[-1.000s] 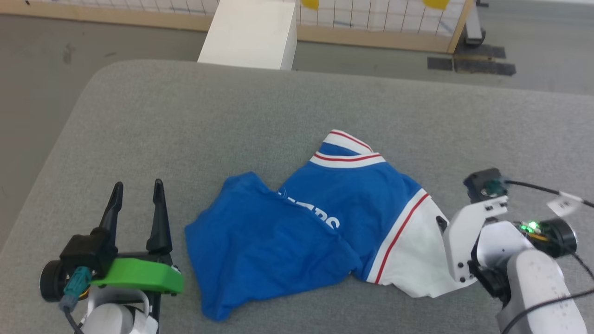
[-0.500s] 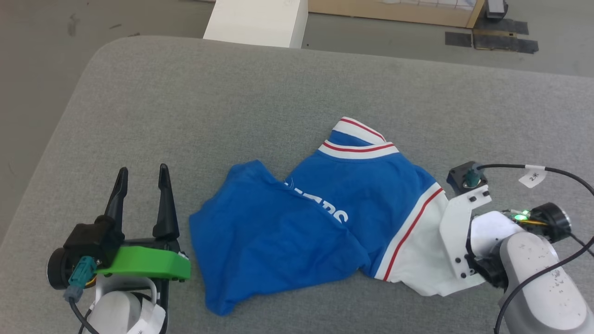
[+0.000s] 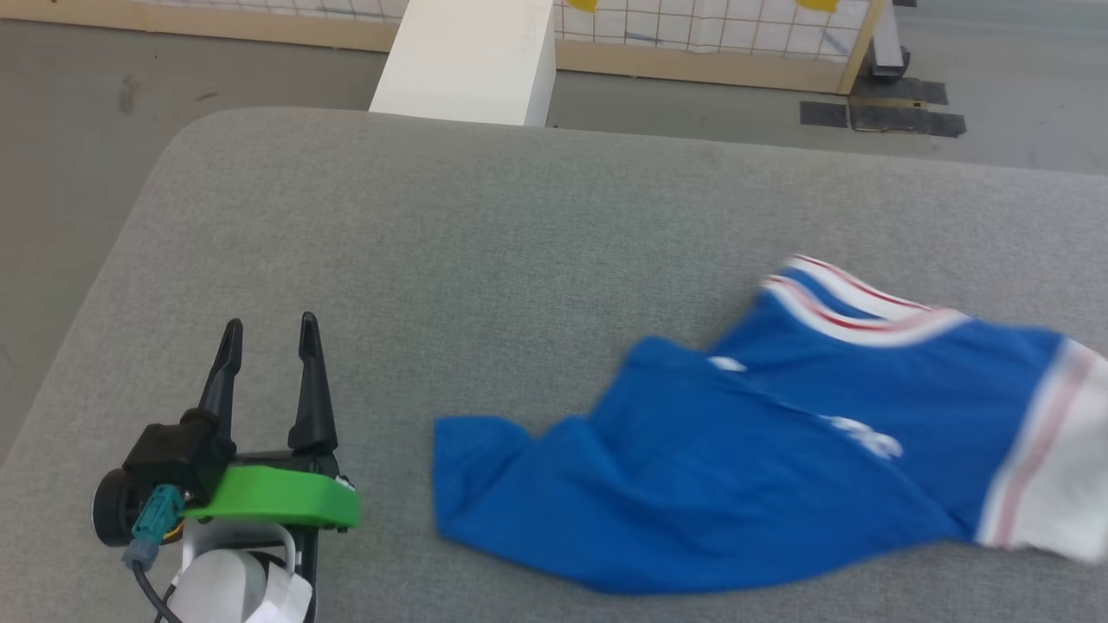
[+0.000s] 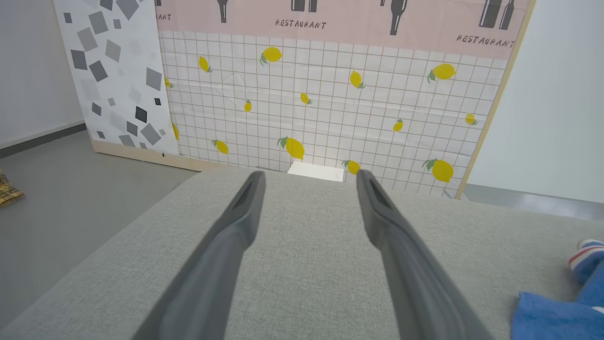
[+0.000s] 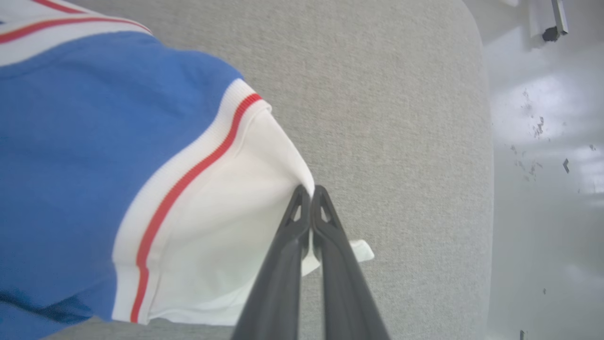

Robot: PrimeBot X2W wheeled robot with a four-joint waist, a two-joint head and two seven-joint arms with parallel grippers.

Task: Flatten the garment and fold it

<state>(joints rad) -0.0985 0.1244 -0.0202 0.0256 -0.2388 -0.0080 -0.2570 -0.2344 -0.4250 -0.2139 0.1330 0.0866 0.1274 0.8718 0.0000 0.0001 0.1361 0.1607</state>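
Right now the garment (image 3: 736, 484) lies crumpled on the grey desk (image 3: 485, 242), spread from the middle toward the desk's right edge and nearer the near edge than the far one. It's a bright blue shirt, rumpled into soft folds, with a white band of red-striped trim (image 3: 857, 303) on its far side and a white sleeve (image 5: 212, 226) set off by another red stripe. From the right wrist I see the right gripper (image 5: 311, 190) with its jaws pressed together on the sleeve's edge, and a small tab of white cloth pokes out on their other side. The left gripper (image 3: 270, 322) sits by the desk's near left corner, well apart from the blue cloth, jaws spread wide with nothing between them. In the head view the shirt is smeared by blur. Its white lettering (image 3: 866, 437) is unreadable, and the sleeve is cut off by that view's right edge. In the left wrist view only a blue corner and a bit of trim are in frame.
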